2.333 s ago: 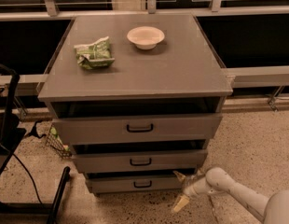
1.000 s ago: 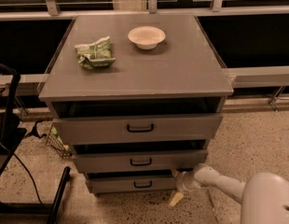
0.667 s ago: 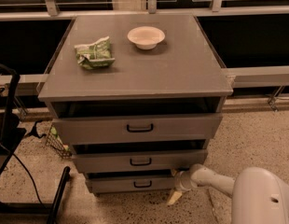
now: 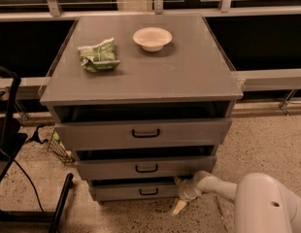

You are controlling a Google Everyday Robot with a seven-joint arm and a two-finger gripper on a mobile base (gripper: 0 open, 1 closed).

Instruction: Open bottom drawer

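Speckled stone floor runs under a grey three-drawer cabinet [image 4: 189,81] that stands before dark window panels. On its flat top you see a crumpled green snack packet [image 4: 98,56] at the far left and a shallow white bowl [image 4: 152,38] further back, near the middle. Your target, the bottom drawer [image 4: 116,192], is the narrowest grey front with a small black loop handle [image 4: 148,191]. It sits lowest, under the mid-sized grey drawer [image 4: 107,170] and the tall grey top drawer [image 4: 102,135]. Your gripper [image 4: 177,194] is low at the near right, just beside the bottom drawer's right end, on a white arm [image 4: 257,203] reaching in from the right. Its pale fingers [image 4: 179,207] look spread apart and hold nothing: one is up by the drawer's corner, the other angles down toward the floor. You have not reached the handle, which lies to the gripper's left.
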